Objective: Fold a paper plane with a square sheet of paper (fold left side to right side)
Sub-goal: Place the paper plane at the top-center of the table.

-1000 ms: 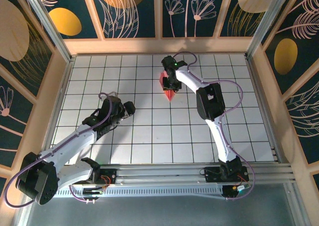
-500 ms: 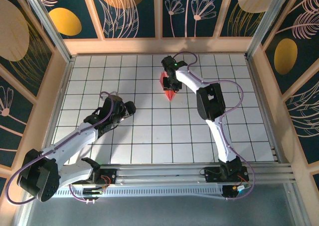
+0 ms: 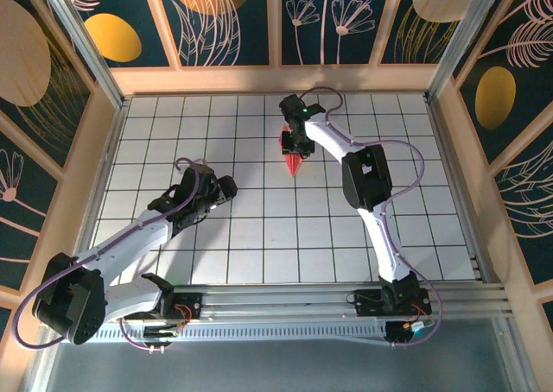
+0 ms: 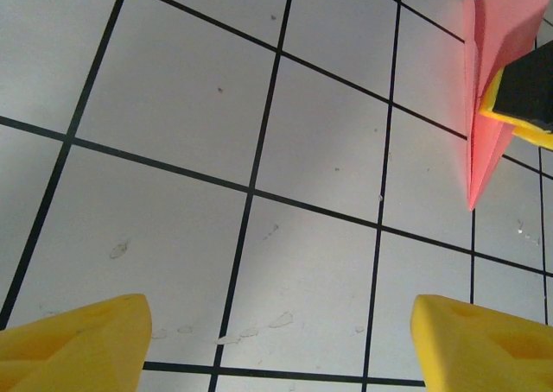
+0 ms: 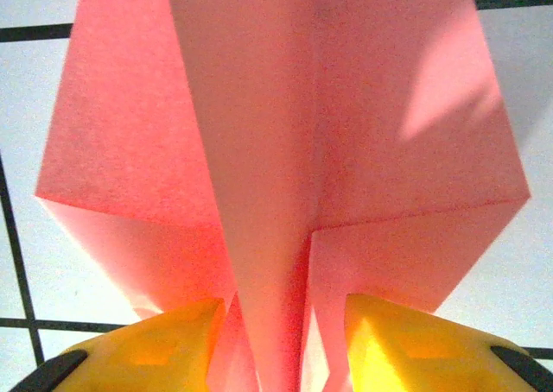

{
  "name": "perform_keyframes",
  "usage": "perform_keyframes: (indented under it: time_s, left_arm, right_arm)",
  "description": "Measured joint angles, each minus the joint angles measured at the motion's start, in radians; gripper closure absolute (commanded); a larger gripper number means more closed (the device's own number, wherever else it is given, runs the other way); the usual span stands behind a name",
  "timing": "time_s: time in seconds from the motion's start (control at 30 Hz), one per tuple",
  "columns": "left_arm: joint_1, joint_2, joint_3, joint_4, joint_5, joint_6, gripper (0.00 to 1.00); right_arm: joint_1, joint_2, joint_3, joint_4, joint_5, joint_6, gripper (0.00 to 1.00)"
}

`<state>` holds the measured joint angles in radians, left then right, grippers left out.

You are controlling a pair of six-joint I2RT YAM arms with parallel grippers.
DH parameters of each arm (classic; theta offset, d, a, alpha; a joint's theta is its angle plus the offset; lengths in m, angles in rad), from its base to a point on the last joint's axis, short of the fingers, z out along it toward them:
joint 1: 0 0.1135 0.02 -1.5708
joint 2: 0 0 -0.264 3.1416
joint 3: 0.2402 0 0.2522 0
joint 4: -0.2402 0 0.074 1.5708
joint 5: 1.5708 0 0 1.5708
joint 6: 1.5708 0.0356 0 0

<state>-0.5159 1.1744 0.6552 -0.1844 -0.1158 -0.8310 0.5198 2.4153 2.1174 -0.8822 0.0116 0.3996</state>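
Right claw [image 5: 281, 349] reaches across the bench [image 3: 259, 237], arm stretched forward, fingers [image 5: 155, 349] straddling the paper plane [image 5: 276, 133] at far centre, grip unclear; left claw [image 4: 281, 340], spread wide, hovers over tiles nearby.

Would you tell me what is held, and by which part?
Left gripper: empty. Right gripper straddles the centre fold of the paper plane near its wide end; whether it pinches cannot be told.

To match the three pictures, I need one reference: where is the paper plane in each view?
Top external: paper plane at upper centre, nose pointing down.
Left wrist: paper plane in the upper right corner, nose pointing down.
Right wrist: paper plane spans the middle, ridge between yellow fingers.
Shared landmark: the right gripper over the plane.
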Motion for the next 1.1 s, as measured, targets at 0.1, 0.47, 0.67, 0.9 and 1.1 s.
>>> perform_keyframes:
  time_s: [0.1, 0.47, 0.67, 0.9, 1.1]
  left_arm:
    - [0.000, 0.006, 0.000, 0.000, 0.003, 0.000, 0.22]
    - [0.000, 0.009, 0.011, 0.000, 0.006, 0.000, 0.21]
    - [0.000, 0.010, 0.015, 0.000, 0.006, 0.000, 0.21]
    - [0.014, 0.010, 0.031, 0.005, 0.007, -0.002, 0.12]
    - [0.108, 0.002, 0.031, 0.032, 0.032, -0.010, 0.04]
  right_arm:
    - [0.000, -0.002, 0.000, -0.007, 0.010, 0.000, 0.59]
    - [0.003, -0.005, 0.000, -0.019, 0.023, -0.002, 0.53]
    - [0.012, -0.029, 0.000, -0.040, 0.027, -0.021, 0.47]
    - [0.015, -0.109, 0.000, -0.065, 0.064, -0.054, 0.39]
    - [0.027, -0.292, -0.110, -0.037, 0.105, -0.088, 0.28]
